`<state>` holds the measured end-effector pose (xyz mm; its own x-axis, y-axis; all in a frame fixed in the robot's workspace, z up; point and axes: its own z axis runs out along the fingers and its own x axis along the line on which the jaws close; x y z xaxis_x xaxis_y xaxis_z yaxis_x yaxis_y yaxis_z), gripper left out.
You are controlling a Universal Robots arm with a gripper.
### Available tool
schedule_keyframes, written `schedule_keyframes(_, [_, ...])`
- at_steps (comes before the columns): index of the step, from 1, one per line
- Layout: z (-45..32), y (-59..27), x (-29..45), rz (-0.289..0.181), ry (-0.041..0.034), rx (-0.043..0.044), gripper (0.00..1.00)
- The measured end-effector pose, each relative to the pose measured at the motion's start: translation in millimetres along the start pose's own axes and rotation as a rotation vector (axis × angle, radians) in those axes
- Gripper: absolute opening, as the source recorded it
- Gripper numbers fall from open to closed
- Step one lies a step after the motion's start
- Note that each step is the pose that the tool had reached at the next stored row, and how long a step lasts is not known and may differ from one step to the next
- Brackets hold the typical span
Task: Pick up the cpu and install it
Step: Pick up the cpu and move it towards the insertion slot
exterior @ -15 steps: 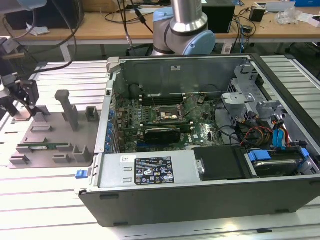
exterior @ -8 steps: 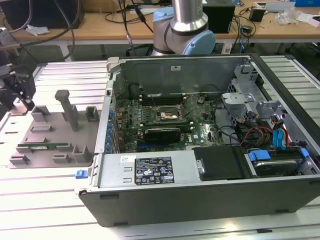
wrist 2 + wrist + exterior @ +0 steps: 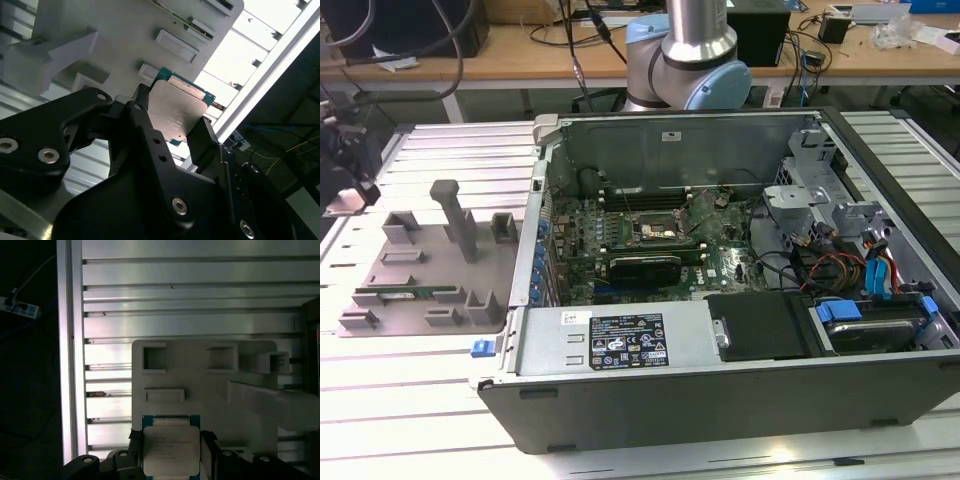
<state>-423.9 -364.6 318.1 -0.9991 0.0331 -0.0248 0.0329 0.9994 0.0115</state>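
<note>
Risk first: cpu [image 3: 171, 450] was pinched by its opp. edges in gripper [image 3: 171, 442], jaws drawn narrow onto it, silvery plate facing the cam in both wrist views. Hold looked thin, judging by the second wrist view, where black fingers [image 3: 147, 135] caught only the rim of the chip [image 3: 177, 112]. A jolt could let it pivot or drop, and a tilted chip would prob. seat wrong and harm contacts. Chip hung over the near end of grey part tray [image 3: 210, 390]; it was well clear of the tray, but a corner might catch a raised lip if lowered. Tall post [image 3: 455, 215] on the tray stood near, an obstacle for any sideways swing. Containers: tray [image 3: 420, 290] lay on slatted table [image 3: 420, 400], just beside computer case [image 3: 720, 400] on the exterior view's left. It held long green memory stick [image 3: 405, 293] in a narrow slot; two square pockets [image 3: 154, 359] looked vacant. Case lay open, walls up on all sides, so clipping a wall was a further hazard, as I judged it. Inside: green motherboard [image 3: 720, 260] w/ square socket [image 3: 655, 228] mid-board, black graphics card [image 3: 642, 268] just in front of it, red and blue cables [image 3: 840, 270] bunched well apart toward the exterior view's right. Couldn't tell if the socket frame was open; if shut, chip wouldn't go in
</note>
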Motion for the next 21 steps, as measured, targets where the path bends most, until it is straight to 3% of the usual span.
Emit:
schedule_keyframes(6, [-17.9, 1.3, -0.4, 0.0, -0.0004, 0.0, 0.55])
schedule_keyframes(13, [-47.6, 3.4, -1.1, 0.0, -0.0014, 0.0, 0.55])
schedule_keyframes(21, [-71.0, 5.2, -1.6, 0.0, -0.0015, 0.0, 0.55])
